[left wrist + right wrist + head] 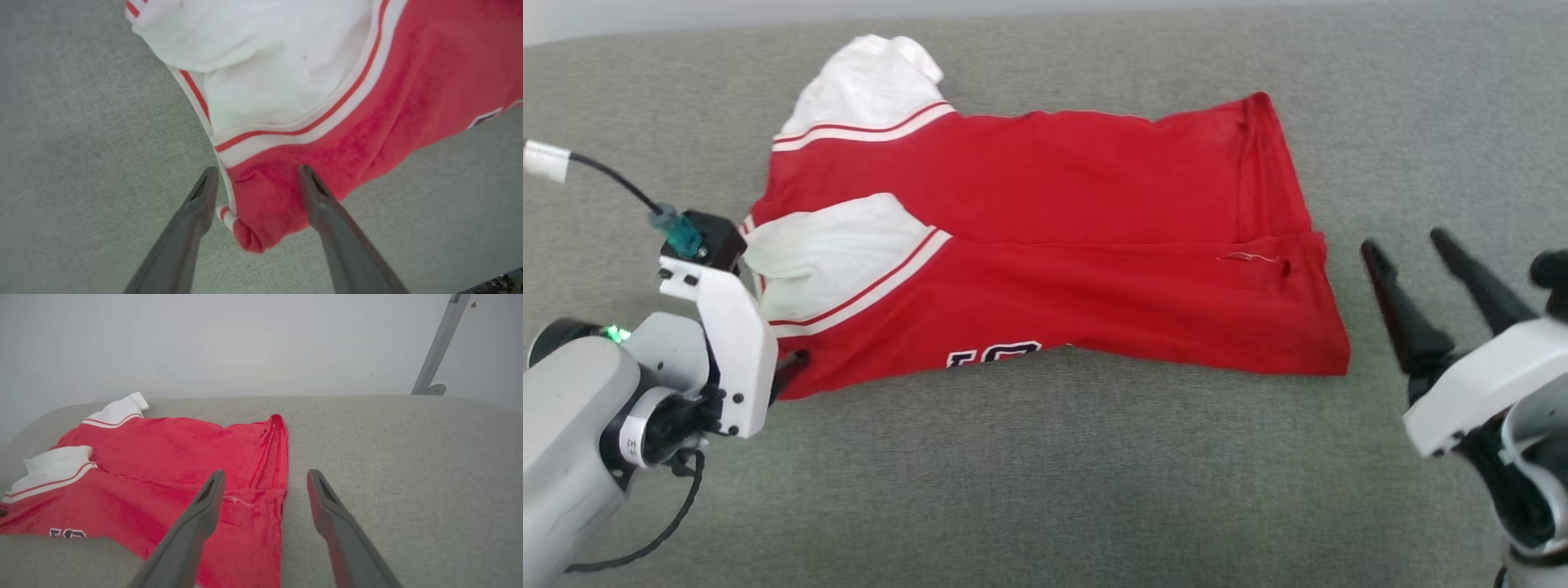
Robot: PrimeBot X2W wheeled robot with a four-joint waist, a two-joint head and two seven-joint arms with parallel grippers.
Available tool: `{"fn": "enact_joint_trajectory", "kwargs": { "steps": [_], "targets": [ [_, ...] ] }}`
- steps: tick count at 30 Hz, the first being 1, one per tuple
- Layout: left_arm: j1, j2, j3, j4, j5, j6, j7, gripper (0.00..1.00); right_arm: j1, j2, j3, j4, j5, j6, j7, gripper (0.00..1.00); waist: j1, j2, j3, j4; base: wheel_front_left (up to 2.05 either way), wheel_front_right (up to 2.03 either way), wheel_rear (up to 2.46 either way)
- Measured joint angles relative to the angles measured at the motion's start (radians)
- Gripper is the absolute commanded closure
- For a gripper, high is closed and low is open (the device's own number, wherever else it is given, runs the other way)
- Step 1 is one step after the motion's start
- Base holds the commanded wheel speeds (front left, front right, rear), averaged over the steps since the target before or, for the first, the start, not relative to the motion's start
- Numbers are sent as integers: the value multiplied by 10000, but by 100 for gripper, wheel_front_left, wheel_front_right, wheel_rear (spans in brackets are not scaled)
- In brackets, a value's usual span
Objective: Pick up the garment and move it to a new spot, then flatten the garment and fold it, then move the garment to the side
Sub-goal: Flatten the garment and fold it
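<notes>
Garment (1078,245) is reading red and white. White lining is showing just ahead of the left claw (257,171), edged in white-red-white stripe trim. Black, white-outlined lettering is peeking out to that claw's right. Right claw (1406,243) fingers are showing dark grey, its housing white. Counter (1045,490) is looking plain grey weave.

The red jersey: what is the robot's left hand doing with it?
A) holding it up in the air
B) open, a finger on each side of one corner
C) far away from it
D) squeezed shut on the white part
B: the left hand is open, its two fingers straddling a corner of the jersey, which lies on the grey surface.
</notes>
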Motion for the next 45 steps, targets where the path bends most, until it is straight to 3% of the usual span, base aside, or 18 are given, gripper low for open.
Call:
{"fn": "enact_joint_trajectory", "kwargs": {
  "steps": [6, 7, 8, 28, 29, 30, 31, 38, 45],
  "targets": [
    [350, -148, 121, 711, -495, 199, 0, 0, 535, 247, 188, -17, 86, 0, 531, 0, 0, 0, 175, -298, 0, 0, 0],
    [350, -198, 151, 861, -548, 148, -10, 54, 568, 263, 209, 82, 127, 0, 654, 0, 0, 0, 203, -330, 0, 0, 0],
    [350, -251, 192, 1028, -654, 88, -12, 100, 580, 267, 253, 173, 186, 0, 773, 0, 0, 0, 229, -356, 0, 0, 0],
    [-256, -1413, 86, 2412, -652, -980, -453, 100, -1117, -548, 1338, 3567, 462, -2, 3388, 0, 0, 1, 536, 415, 0, 0, 0],
    [-263, -1440, 84, 2454, -652, -984, -456, 100, -1196, -608, 1432, 3614, 506, -2, 3528, 28, 0, 1, 540, 442, 0, 0, 0],
    [-276, -1467, 82, 2483, -648, -1009, -489, 100, -1245, -646, 1436, 3664, 564, -2, 3595, 95, 0, 1, 546, 464, 0, 0, 0],
    [-284, -1492, 79, 2510, -639, -1072, -535, 100, -1297, -709, 1455, 3703, 587, -2, 3678, 100, 0, 0, 548, 493, 0, 0, 0],
    [-300, -1455, 82, 2391, -644, -1152, -533, 100, -1420, -1095, 1383, 3394, 1080, 0, 4374, 100, 0, 0, 456, 621, 0, 0, 0],
    [-32, -798, 6, 1373, -648, -711, -190, 100, -1196, -1488, 1045, 2522, 1461, 2, 5260, 100, 0, 0, 259, 766, 0, 0, 0]
  ]
}}
